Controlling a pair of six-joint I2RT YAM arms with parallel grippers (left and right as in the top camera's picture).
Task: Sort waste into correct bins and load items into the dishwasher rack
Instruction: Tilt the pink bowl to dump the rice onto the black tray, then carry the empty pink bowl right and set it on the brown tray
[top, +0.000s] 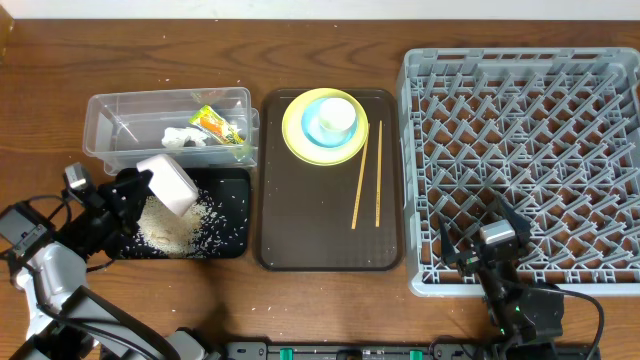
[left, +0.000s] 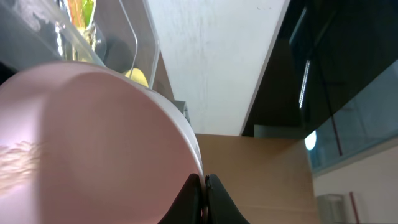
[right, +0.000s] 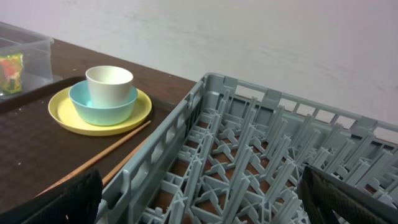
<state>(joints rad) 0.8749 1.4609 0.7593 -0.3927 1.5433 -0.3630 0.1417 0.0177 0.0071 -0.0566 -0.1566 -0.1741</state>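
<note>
Left gripper (left: 204, 186): pinched on whitish bowl (top: 168, 185) rim, bowl tipped.
Right gripper (top: 480, 228): jaws wide, empty.
Chopsticks (top: 366, 172): lengthwise front-to-back, left of Right gripper.

Near the table's left edge, the left gripper (top: 138, 186) clamps a whitish round bowl (top: 168, 183), tilted over a shallow black rectangular tub (top: 236, 212) with loose white rice grains (top: 170, 226). Toward the far edge, a clear plastic rectangular tub (top: 100, 125) holds a green-and-orange snack wrapper (top: 215, 125) and a crumpled white scrap (top: 183, 136). The right gripper (top: 478, 235) hangs spread wide over the front of a large grey plastic rack (top: 520, 120).
</note>
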